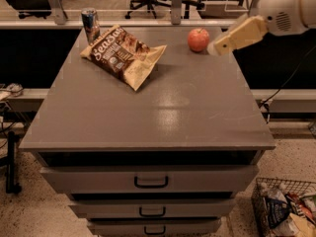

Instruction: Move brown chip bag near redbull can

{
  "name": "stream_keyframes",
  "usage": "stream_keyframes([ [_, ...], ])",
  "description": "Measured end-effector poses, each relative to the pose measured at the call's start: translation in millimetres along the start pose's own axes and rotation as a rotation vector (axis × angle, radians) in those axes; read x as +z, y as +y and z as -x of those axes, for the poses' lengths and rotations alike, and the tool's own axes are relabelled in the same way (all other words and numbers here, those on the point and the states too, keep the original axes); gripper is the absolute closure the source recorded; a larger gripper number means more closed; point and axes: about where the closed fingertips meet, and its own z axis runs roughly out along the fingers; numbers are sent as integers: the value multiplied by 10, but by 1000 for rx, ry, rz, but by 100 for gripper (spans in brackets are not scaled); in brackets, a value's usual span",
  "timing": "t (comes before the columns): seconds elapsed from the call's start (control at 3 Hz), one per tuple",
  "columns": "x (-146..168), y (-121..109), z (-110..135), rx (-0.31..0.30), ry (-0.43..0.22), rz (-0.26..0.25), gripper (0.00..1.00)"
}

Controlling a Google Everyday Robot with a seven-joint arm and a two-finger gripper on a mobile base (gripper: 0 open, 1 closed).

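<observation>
Camera view: brown chip bag [123,56] lies flat at back-left of cabinet top [173,107], upper corner just beside redbull can [90,24], so goal looks met. Gripper [217,47] hangs over back-right area just beside apple [198,39], well apart from bag and carrying nothing. Open vs closed: can't tell. Prob. parked off so bag rests undisturbed.

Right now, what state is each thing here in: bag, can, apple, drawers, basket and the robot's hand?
redbull can: upright, back left corner.
brown chip bag: lying flat, close beside that can.
apple: whole, resting at the back right.
hand: holding nothing, hovering just right of the apple.
drawers: all three shut.
wire basket: on the floor, holding packets.
</observation>
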Motion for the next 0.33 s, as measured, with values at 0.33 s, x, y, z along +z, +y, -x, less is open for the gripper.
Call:
stream_keyframes([
  [0.33,-88,-31,-43,0,6,-13,0],
])
